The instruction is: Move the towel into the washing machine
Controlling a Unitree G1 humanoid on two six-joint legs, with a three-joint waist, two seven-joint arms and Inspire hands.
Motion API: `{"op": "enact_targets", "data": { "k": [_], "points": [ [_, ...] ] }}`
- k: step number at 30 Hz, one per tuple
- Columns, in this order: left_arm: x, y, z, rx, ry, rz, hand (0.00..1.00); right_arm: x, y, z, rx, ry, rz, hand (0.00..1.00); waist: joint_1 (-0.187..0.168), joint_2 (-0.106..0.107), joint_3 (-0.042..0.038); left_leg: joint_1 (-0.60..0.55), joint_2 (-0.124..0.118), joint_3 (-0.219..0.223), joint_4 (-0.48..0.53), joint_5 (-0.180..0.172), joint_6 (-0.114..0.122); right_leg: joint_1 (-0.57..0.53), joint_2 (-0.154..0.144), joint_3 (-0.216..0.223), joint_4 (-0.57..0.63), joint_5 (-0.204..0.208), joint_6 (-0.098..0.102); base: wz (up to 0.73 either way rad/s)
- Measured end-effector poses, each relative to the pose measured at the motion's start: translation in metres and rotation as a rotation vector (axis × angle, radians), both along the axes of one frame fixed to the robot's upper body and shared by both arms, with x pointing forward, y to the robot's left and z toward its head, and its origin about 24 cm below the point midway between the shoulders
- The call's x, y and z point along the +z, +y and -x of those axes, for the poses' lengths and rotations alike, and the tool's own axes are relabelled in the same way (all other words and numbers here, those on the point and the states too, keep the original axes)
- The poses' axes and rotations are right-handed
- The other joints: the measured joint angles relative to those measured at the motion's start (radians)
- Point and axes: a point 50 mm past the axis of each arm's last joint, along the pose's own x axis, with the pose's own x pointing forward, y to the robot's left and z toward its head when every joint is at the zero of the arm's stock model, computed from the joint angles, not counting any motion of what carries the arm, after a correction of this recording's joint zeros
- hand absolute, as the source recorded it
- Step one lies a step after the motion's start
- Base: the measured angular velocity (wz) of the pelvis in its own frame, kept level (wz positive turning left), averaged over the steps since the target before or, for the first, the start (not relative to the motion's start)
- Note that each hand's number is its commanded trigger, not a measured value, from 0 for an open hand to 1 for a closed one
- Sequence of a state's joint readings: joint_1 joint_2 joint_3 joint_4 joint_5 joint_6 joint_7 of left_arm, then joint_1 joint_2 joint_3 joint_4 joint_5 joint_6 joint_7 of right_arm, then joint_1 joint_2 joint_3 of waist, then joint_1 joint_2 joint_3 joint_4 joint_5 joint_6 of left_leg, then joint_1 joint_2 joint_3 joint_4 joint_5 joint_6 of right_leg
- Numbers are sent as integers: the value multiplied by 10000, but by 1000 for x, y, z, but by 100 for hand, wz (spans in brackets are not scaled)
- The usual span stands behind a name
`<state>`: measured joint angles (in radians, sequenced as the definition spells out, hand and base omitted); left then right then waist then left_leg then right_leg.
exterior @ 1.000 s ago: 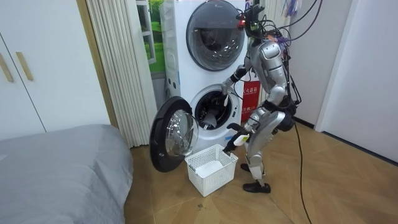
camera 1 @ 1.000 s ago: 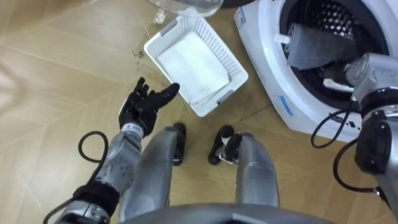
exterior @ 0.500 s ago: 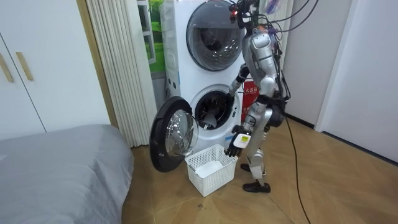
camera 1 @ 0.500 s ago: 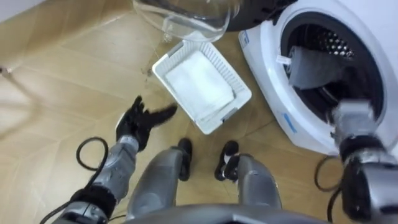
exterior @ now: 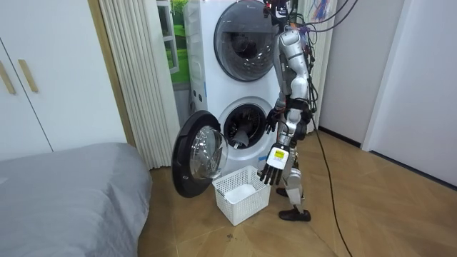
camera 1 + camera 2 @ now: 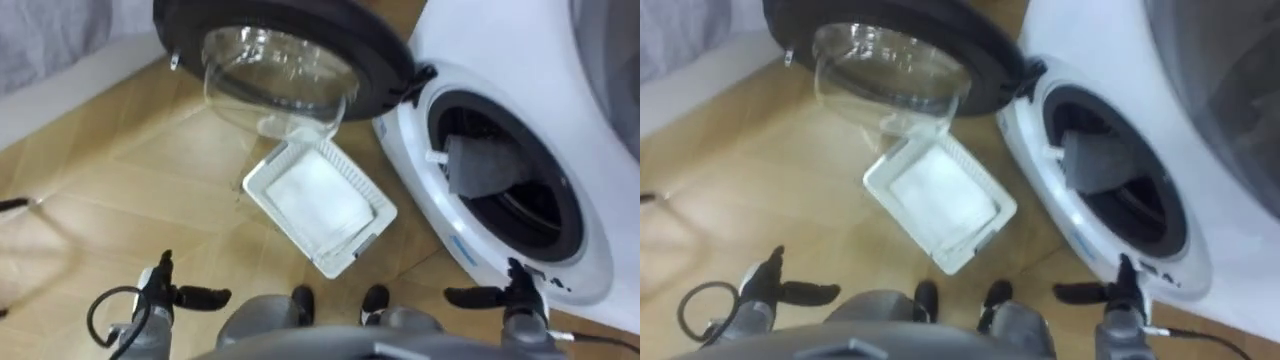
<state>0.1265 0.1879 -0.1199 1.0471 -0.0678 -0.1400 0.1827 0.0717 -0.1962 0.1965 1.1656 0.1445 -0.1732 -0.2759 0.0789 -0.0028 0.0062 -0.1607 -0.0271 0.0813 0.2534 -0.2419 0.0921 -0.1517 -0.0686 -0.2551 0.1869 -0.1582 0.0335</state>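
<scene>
Standing upright on the wood floor, the washing machine (image 6: 430,60) on my right and its round door (image 6: 285,35) swung wide open.

Left hand (image 6: 195,296): low at my left side, fingers straight and spread, nothing in it. In the room view it hangs just above the near corner of the basket (image 6: 283,228), not touching it.

Right hand (image 6: 480,296): low at my right side, in front of the machine's lower panel, fingers straight, nothing in it. In the room view it sits level with the drum opening, outside it.

Grey towel (image 6: 480,170): inside the drum mouth, bunched against the left side of the opening, its top edge near the rim seal. Neither hand touches it.

White slatted basket stands on the floor ahead of my feet, below the door glass, between door and machine. A white cloth (image 6: 315,200) lies flat in its bottom.
</scene>
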Motion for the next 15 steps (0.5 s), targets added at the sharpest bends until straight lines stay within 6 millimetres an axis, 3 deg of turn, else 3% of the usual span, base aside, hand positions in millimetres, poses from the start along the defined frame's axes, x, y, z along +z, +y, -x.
{"op": "enact_targets", "data": {
  "k": [6,14,15],
  "points": [
    [-4,4,30,426,725,-360,0,-4,4,16,1124,653,-101,0,-105,-1,-62,1057,41,-17,-560,59,-98,1064,150,14,-524,-1,0,0],
    [-8,9,54,431,1854,-659,0,-12,10,31,686,1663,-1424,0,-195,-130,1,2089,139,-17,-799,93,-155,2049,253,91,-561,-4,1,3],
    [-8,9,56,535,1915,-643,0,-12,10,32,667,1740,-1519,0,-199,-151,-23,2146,145,-6,-819,93,-155,2083,260,108,-559,-4,1,0]
  ]
}}
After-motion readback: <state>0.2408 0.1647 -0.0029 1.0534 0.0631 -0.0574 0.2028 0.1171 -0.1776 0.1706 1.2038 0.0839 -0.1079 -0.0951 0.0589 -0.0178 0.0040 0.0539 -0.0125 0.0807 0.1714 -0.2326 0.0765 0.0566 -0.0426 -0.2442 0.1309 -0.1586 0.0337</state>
